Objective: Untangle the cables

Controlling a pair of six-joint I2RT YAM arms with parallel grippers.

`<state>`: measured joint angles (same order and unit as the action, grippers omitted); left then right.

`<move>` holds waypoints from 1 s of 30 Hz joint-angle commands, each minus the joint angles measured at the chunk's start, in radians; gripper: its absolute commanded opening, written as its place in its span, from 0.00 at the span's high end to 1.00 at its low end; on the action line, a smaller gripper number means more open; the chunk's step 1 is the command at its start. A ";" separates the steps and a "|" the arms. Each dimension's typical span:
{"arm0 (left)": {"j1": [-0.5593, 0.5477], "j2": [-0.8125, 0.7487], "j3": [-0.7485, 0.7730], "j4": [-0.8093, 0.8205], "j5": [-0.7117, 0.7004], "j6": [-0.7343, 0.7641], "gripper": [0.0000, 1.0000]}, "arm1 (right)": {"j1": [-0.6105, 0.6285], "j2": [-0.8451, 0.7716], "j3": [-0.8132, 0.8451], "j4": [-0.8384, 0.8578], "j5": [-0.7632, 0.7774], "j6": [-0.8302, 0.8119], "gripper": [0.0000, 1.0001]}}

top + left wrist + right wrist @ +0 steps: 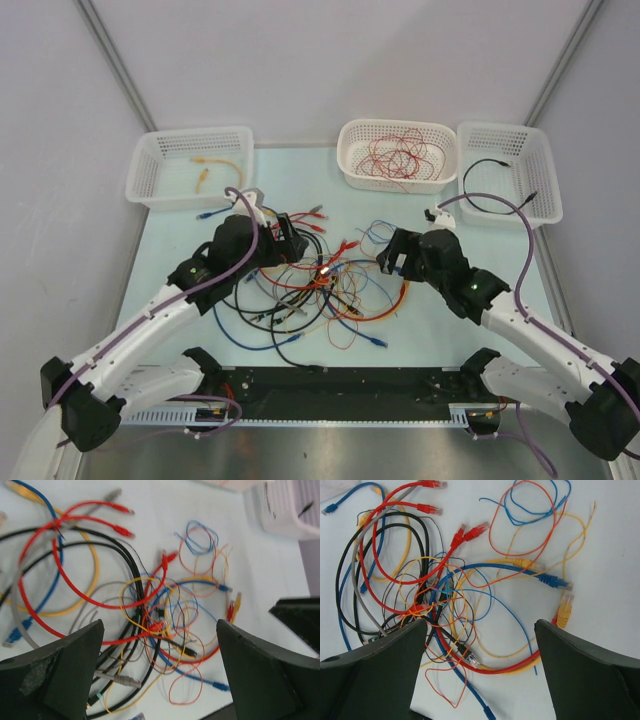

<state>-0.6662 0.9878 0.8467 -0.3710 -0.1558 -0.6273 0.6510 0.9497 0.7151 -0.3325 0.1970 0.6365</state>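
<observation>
The cables (315,285) lie in one tangled heap in the middle of the table: thick red, black, blue, yellow and grey ones with plug ends, laced with thin orange, blue and yellow wires. My left gripper (285,240) hovers over the heap's left side, open and empty. In the left wrist view the cables (150,615) show between the wide-apart fingers (65,675). My right gripper (392,255) hangs over the heap's right side, also open and empty. In the right wrist view a black plug, a red cable and a yellow cable (445,595) lie below the gripper (480,672).
Three white baskets stand along the far edge: the left basket (190,133) holds a yellow cable, the middle basket (395,185) thin red wires, the right basket (545,165) a black cable. A blue plug end (205,214) lies near the left basket. A black rail (340,380) runs along the near edge.
</observation>
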 commanded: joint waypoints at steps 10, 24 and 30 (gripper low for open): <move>0.106 0.000 0.014 -0.045 0.099 -0.014 0.00 | 0.007 -0.086 -0.155 -0.102 0.090 0.285 0.08; 0.080 0.011 -0.097 0.053 0.234 -0.065 0.05 | -0.065 0.230 -0.207 0.119 0.039 0.282 0.21; 0.073 -0.020 -0.120 0.047 0.223 -0.066 0.05 | -0.088 0.330 -0.206 0.217 0.019 0.227 0.62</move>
<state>-0.5873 1.0054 0.7414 -0.3523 0.0597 -0.6815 0.5678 1.2304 0.5056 -0.2165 0.2180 0.8928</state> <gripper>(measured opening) 0.952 0.532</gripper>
